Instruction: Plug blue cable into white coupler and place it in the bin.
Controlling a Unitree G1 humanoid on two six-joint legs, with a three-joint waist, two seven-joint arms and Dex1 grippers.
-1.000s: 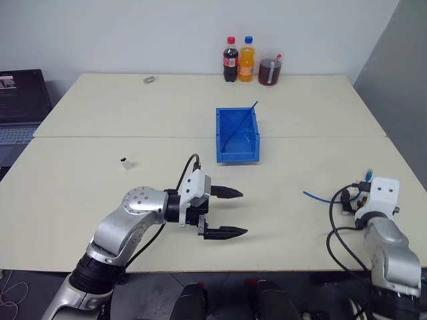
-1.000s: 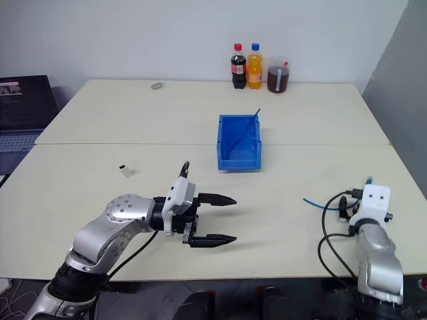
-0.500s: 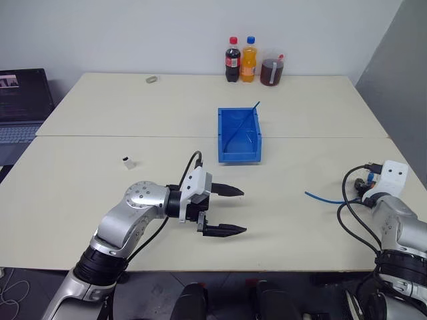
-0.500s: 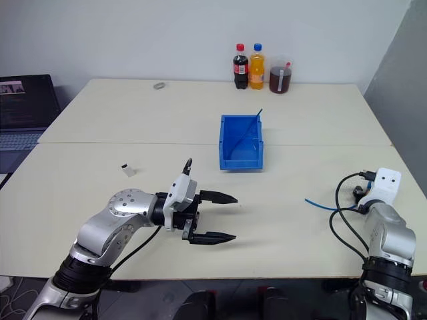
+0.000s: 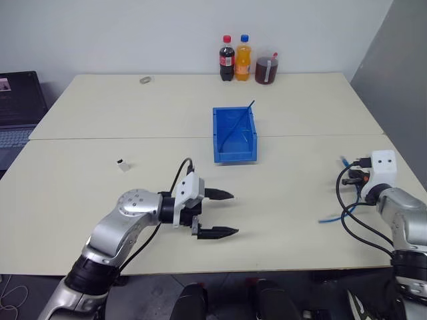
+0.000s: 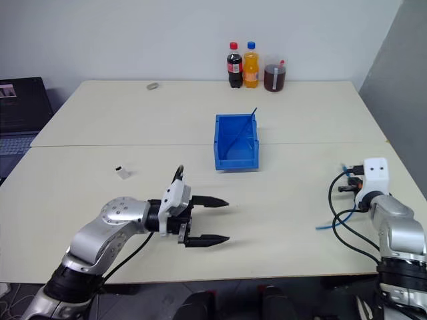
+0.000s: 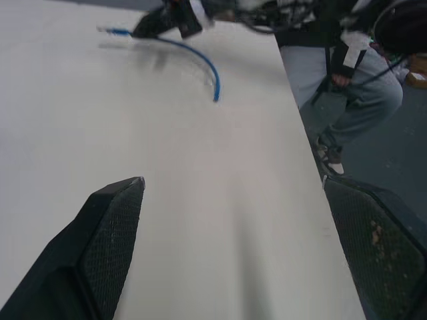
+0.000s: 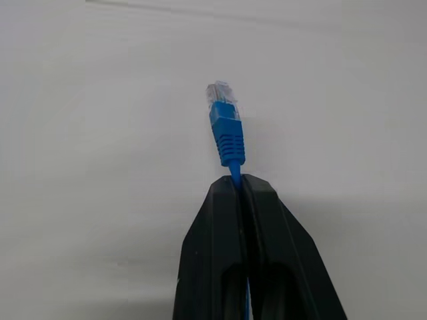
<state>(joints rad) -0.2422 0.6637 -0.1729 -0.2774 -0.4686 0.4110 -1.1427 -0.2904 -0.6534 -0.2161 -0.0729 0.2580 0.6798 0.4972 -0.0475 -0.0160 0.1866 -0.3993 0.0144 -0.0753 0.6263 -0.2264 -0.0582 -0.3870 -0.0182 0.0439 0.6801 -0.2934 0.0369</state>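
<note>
Right gripper (image 8: 239, 183): clamped shut on the blue cable (image 8: 227, 137), just behind the plug, which sticks out past the fingertips with its clear tip free. A second ago these fingers stood wide open down at the table's near right edge; now they have closed and the hand has come up off the surface.

Cable: the held end rides up at the right gripper (image 5: 349, 175) while the rest droops in a loop, its loose tail (image 5: 328, 218) resting on the table (image 5: 287, 200) just below the hand.

Left gripper (image 5: 219, 213): fingers spread wide, holding nothing, hovering low over the near middle of the table. It has drifted only slightly.

White coupler (image 5: 123, 164): lying untouched on the left part of the table, well apart from both hands.

Bin (image 5: 234, 135): standing in the centre, beyond the left gripper, with a dark thin rod (image 5: 238, 122) leaning in it.

Background: two bottles (image 5: 243, 59) and a jug of dark liquid at the far edge, a laptop (image 5: 19, 100) off to the left.

What it means: the cable is secured, so the first pick looks done. The coupler is likely next for the empty left hand, and the plug's exposed tip leaves room to mate it.
</note>
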